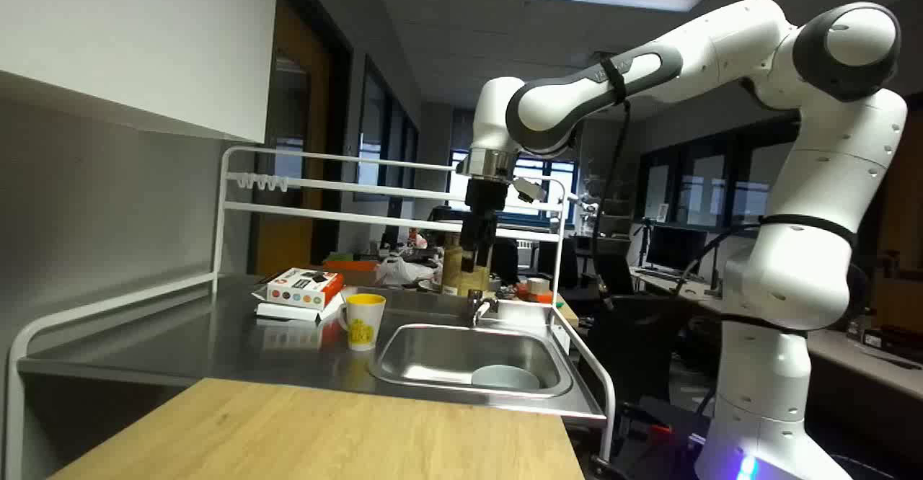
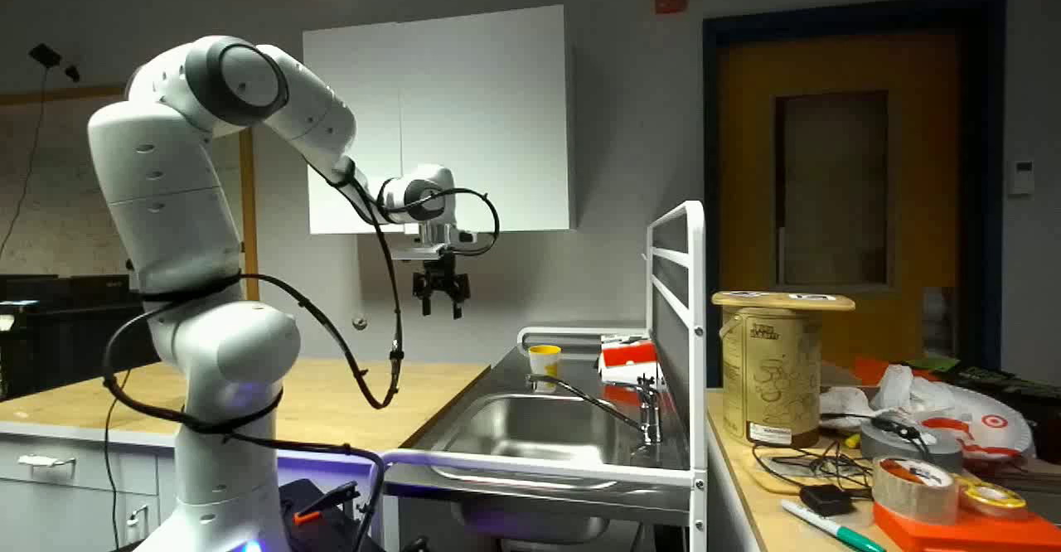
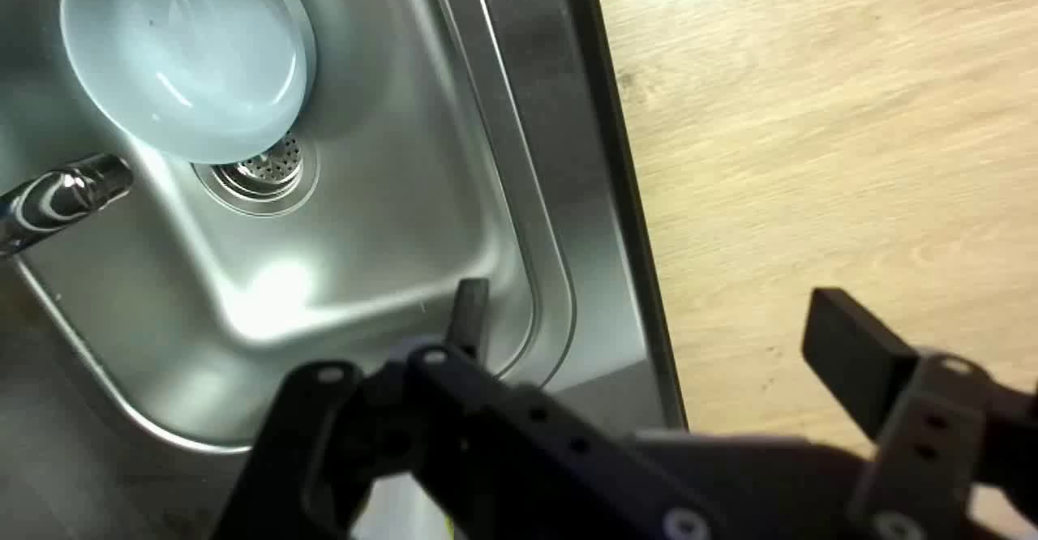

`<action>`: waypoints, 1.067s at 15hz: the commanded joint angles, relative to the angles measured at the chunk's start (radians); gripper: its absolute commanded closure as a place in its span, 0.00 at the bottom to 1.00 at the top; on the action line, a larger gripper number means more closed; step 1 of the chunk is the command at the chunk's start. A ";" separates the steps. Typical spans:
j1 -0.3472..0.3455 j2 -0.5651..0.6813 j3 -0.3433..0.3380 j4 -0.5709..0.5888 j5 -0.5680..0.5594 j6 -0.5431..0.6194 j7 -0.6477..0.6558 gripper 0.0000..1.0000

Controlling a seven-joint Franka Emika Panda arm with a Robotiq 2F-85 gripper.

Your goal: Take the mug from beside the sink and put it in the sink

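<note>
Hovering high, my gripper [image 2: 442,307] points straight down, its fingers [image 3: 853,362] spread wide apart! And there's the mug [image 1: 365,323], well below, yellow inside, standing upright on the worktop [image 1: 166,339], just beside the sink [image 1: 433,339] and near the box [image 1: 303,289]! Over to the wrist view now, where a bowl [image 3: 190,49] sits inside the sink, hiding part of the drain [image 3: 276,167], with the tap [image 3: 69,195] reaching in from the side

Sink [image 3: 389,224] and tap [image 3: 69,198] look glossy metal, the worktop [image 3: 827,159] grained wood
</note>
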 commanded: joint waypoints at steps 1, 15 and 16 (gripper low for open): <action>-0.003 0.000 0.003 0.003 0.001 -0.001 0.000 0.00; -0.042 0.031 -0.026 0.071 -0.004 -0.013 0.021 0.00; -0.053 0.060 -0.030 0.114 -0.010 -0.020 0.026 0.00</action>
